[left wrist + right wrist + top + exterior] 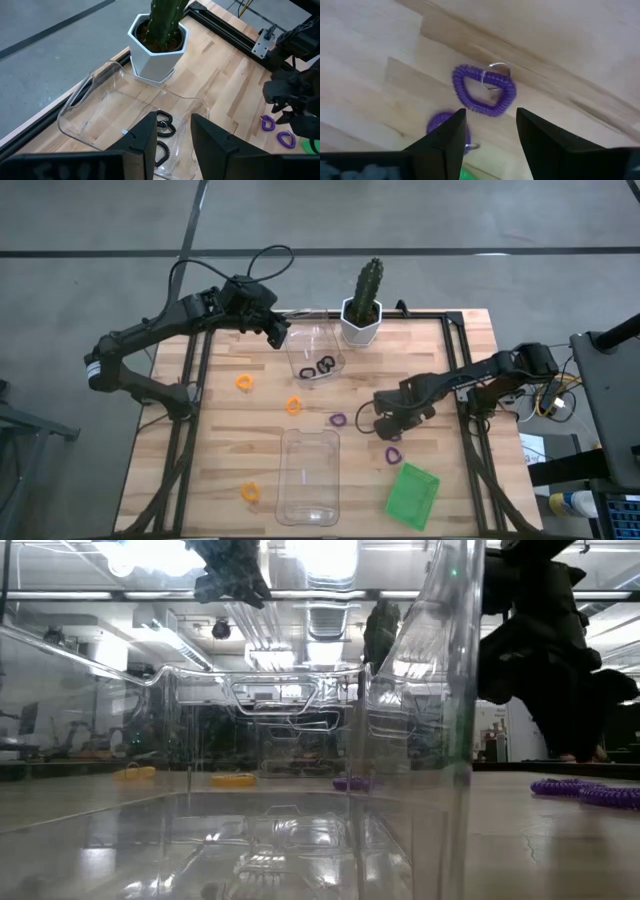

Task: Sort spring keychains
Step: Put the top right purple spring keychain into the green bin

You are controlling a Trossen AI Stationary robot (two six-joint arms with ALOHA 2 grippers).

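Note:
Black spring keychains (318, 368) lie inside the far clear tray (322, 338); they also show in the left wrist view (165, 125). My left gripper (172, 135) is open and empty above that tray (278, 332). Two purple keychains (484, 90) (442, 125) lie flat on the wood below my right gripper (490, 135), which is open and empty above them (388, 420). A third purple keychain (338, 420) lies to its left. Orange keychains (243, 382) (293, 406) (250, 492) lie loose on the table.
A second clear tray (308, 475) stands near the front edge, and a flat green tray (412, 495) lies to its right. A cactus in a white pot (362, 315) stands at the far edge beside the far tray.

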